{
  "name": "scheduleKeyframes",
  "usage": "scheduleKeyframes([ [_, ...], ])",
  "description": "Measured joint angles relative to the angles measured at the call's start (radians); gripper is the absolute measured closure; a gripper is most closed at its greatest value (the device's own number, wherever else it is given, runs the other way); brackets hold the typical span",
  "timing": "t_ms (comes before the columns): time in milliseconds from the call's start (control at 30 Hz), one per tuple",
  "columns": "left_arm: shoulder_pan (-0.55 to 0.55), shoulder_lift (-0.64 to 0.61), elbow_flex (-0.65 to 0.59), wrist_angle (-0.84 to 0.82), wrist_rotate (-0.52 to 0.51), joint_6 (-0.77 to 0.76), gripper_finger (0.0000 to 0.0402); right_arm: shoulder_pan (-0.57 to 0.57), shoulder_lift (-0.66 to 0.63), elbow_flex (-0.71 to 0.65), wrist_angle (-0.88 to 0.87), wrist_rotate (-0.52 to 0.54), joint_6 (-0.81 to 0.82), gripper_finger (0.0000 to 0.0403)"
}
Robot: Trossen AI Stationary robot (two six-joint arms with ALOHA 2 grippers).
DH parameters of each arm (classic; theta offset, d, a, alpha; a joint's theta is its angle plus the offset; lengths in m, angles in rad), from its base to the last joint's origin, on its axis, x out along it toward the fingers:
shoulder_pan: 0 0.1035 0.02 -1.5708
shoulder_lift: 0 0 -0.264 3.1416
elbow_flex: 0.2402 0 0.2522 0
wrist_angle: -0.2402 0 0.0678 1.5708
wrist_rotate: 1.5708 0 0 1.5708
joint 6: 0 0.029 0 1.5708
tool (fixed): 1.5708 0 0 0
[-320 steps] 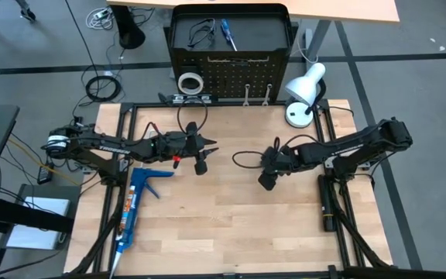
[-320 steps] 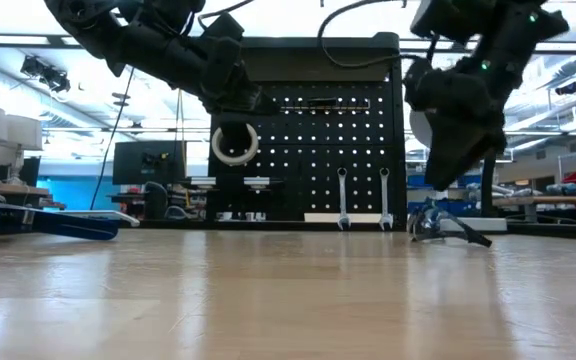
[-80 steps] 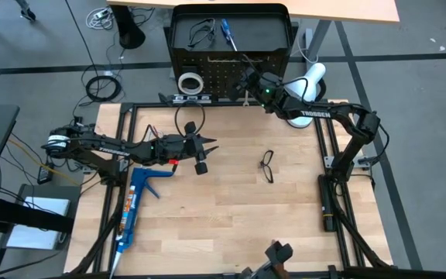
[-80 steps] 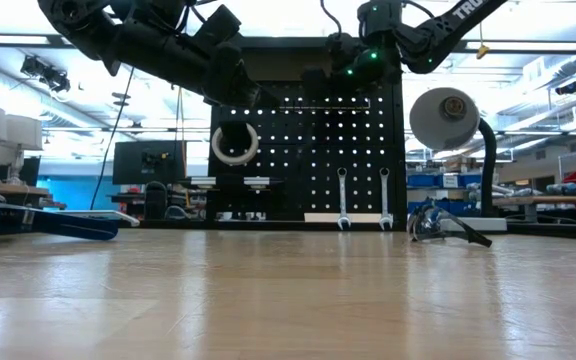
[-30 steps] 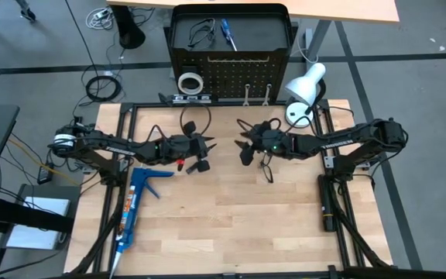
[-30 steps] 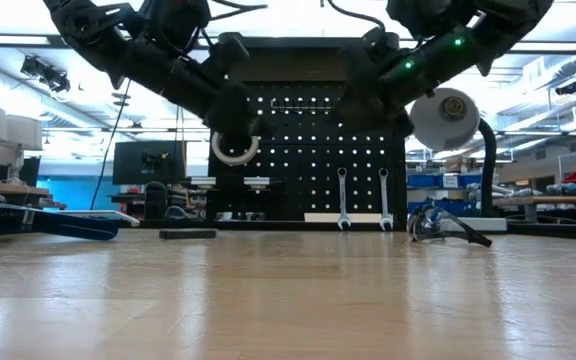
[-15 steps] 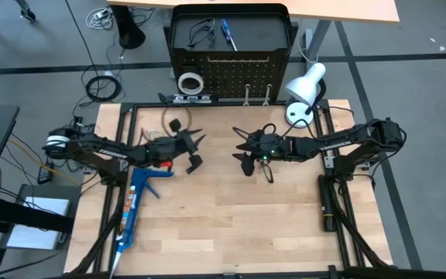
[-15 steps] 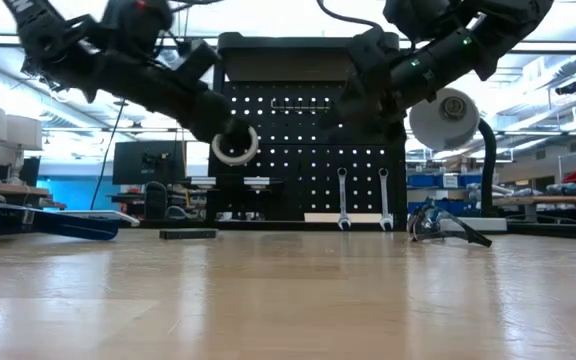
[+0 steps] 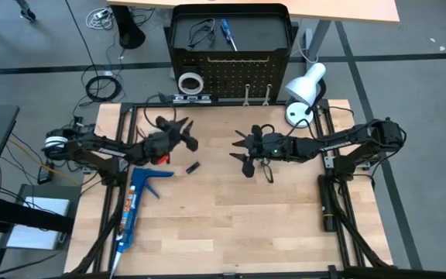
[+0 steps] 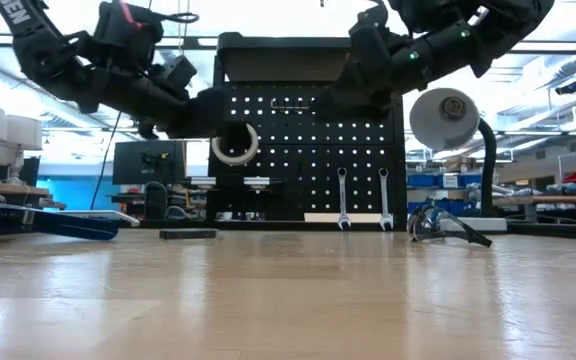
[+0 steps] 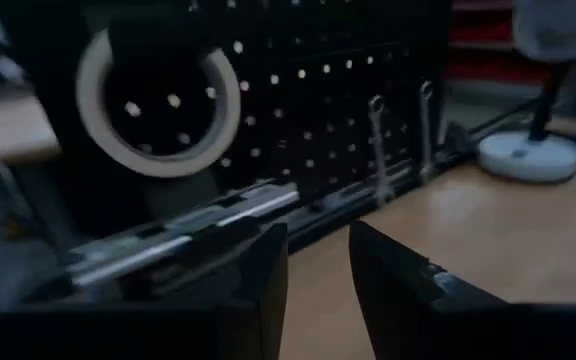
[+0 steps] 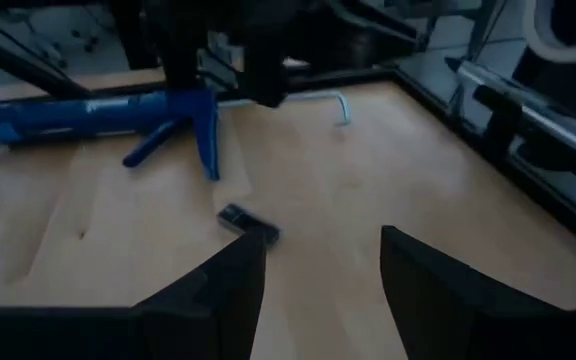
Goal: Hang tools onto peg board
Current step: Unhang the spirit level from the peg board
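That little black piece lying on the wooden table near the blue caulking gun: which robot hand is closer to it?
The left. The left gripper hovers just behind the black piece, toward the peg board; the right gripper is farther off to its right.

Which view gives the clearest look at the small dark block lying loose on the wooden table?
The right wrist view: the small dark block lies flat on bare wood, unobstructed, near the blue caulking gun. The high view shows it as a tiny dark mark. The low view shows a thin dark bar. The left wrist view misses it.
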Motion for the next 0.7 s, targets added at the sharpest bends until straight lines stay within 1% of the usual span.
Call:
scheduleKeyframes([
  [67,0.033,0.000,0.021,-0.032,0.084,-0.064,0.0287,0.010,0.000,0.000,-0.010,0.000,0.000,0.0205],
  [133,0.057,0.000,0.047,-0.083,0.124,-0.101,0.0287,0.027,0.000,0.000,-0.027,0.001,-0.003,0.0206],
  [200,0.075,0.000,0.079,-0.137,0.125,-0.123,0.0287,0.049,0.000,0.000,-0.054,0.006,-0.025,0.0206],
  [267,0.093,0.000,0.114,-0.192,0.126,-0.125,0.0287,0.073,0.000,0.000,-0.071,0.056,-0.070,0.0206],
  [333,0.112,0.000,0.144,-0.234,0.127,-0.125,0.0287,0.095,-0.006,0.000,-0.096,0.145,-0.126,0.0206],
  [400,0.128,0.000,0.167,-0.276,0.126,-0.131,0.0287,0.111,-0.006,0.000,-0.088,0.255,-0.170,0.0206],
  [467,0.136,0.000,0.180,-0.297,0.126,-0.142,0.0287,0.121,-0.009,0.000,-0.065,0.332,-0.190,0.0206],
  [500,0.137,0.000,0.180,-0.301,0.126,-0.144,0.0287,0.124,-0.010,0.000,-0.050,0.345,-0.195,0.0206],
  [700,0.138,0.000,0.180,-0.323,0.104,-0.162,0.0286,0.135,-0.014,0.000,-0.046,0.344,-0.225,0.0206],
])
